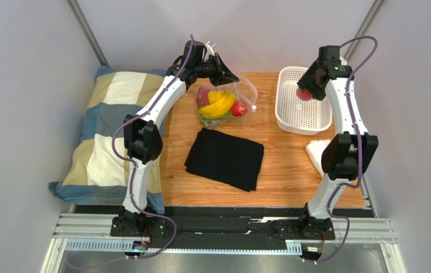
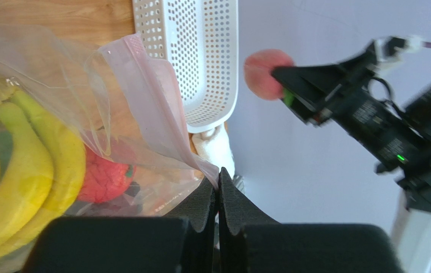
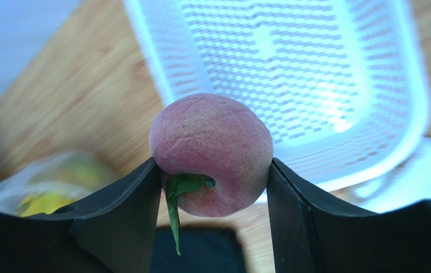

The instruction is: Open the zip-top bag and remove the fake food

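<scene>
At the left, a checked pillow (image 1: 106, 128) lies beside the wooden surface (image 1: 283, 170). The left gripper (image 2: 218, 185) is pressed together on the upper edge of the zip-top bag (image 2: 143, 114) and pinches it at the pinkish strip. The bag is at the far side of the surface, with yellow bananas (image 1: 219, 105) and a red fruit (image 2: 104, 176) inside it. A folded black cloth (image 1: 225, 158) lies nearer, in the middle. To the right, the right gripper (image 3: 213, 165) clamps a pink peach (image 3: 211, 133) between its two fingers, above the white basket (image 1: 300, 116).
</scene>
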`<state>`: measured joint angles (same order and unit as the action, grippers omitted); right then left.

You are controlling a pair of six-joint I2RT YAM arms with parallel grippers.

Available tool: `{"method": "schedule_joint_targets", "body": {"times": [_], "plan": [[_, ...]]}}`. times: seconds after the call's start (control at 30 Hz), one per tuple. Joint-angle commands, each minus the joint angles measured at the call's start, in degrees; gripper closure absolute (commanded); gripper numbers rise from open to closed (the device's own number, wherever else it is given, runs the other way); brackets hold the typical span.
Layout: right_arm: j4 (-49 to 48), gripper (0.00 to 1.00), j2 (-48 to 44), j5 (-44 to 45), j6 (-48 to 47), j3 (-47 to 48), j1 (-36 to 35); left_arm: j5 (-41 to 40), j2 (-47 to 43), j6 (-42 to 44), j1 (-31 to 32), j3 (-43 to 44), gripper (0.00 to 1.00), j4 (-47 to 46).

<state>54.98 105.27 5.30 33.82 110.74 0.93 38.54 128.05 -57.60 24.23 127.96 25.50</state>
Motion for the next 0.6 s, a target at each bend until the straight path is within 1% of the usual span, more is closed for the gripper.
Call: {"method": "schedule_joint_targets", "body": {"times": [0.0,0.03,0.07,0.1,0.13,0.2,0.23,0.33,0.4,0.43,0.47,0.5,0.53,0.57], "plan": [[-0.1,0.66,5.4,10.7,-7.3,-0.7,2.1,3.6,-3.9,-3.2,-0.2,4.2,1.00,-3.3],[0.6,0.59,6.1,11.7,-7.6,-0.4,2.5,3.9,-4.0,-3.3,-0.2,4.1,1.00,-3.3],[0.6,0.54,7.1,11.6,-8.3,-0.8,2.8,4.0,-4.2,-3.0,-0.2,4.1,1.00,-3.3],[0.7,0.35,7.5,12.1,-8.3,-1.1,3.5,4.1,-4.4,-2.8,-0.2,3.9,1.00,-3.0],[1.2,0.26,7.8,12.9,-8.2,-1.5,3.8,3.9,-4.6,-2.5,-0.2,3.9,1.00,-2.6],[2.2,0.15,8.7,12.6,-8.2,-2.1,4.5,4.0,-4.8,-1.8,-0.2,3.6,1.00,-2.1],[3.0,0.14,9.0,12.2,-8.2,-1.7,4.5,4.0,-5.3,-1.7,-0.2,3.3,1.00,-2.1],[5.2,0.13,8.9,9.3,-9.3,2.2,2.8,3.9,-5.9,-1.6,-0.1,1.7,1.00,-2.1],[6.9,0.13,8.1,10.4,-10.4,6.1,0.3,3.8,-6.3,-1.5,0.1,0.7,1.00,-2.2],[7.7,0.15,7.8,7.2,-10.1,7.6,-0.4,3.8,-6.3,-1.5,0.2,0.6,1.00,-2.3],[7.9,0.24,7.5,4.4,-9.7,8.8,-2.4,3.7,-6.3,-1.5,0.3,0.5,1.00,-2.5],[6.6,0.30,5.9,0.7,-8.9,9.6,-3.1,3.7,-6.5,-1.5,0.5,0.4,1.00,-2.3],[4.7,0.35,4.9,-7.8,-8.4,9.1,-4.3,3.6,-6.6,-1.5,0.7,0.4,1.00,-2.4],[-0.2,0.47,3.8,-11.0,-8.2,7.8,-6.8,3.2,-6.8,-1.5,0.8,0.4,1.00,-2.4]]}}
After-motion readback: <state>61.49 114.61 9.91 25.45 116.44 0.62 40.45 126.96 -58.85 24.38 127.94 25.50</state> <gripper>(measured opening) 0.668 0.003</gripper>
